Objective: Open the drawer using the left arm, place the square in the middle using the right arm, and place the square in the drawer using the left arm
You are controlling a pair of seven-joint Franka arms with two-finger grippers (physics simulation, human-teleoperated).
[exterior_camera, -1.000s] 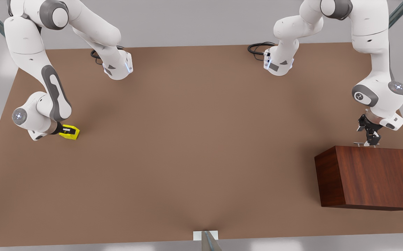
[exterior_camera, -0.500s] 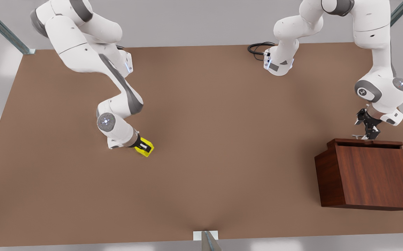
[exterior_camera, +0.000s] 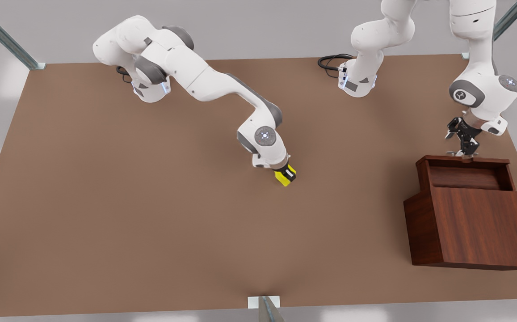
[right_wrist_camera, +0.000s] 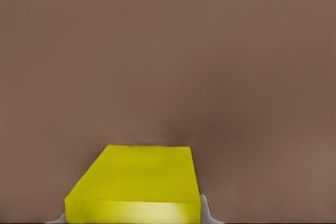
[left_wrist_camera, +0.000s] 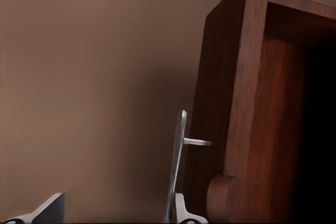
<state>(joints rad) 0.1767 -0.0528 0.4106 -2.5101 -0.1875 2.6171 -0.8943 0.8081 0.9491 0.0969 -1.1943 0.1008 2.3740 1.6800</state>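
Two arms at work over the brown tabletop [exterior_camera: 151, 214]. Right gripper [exterior_camera: 286, 173] sits near the table's centre, fingers clamped on the square [exterior_camera: 283, 178], the yellow cube held just above or at the surface; which, cannot tell. In the right wrist view the square [right_wrist_camera: 137, 184] fills the space between the fingertips. Left gripper [exterior_camera: 463, 147] is at the silver handle [left_wrist_camera: 176, 171] of the drawer [exterior_camera: 464, 171], on the front view's right; whether its fingers grip the bar, cannot tell. Drawer stands pulled out from the cabinet [exterior_camera: 477, 226], inside visible.
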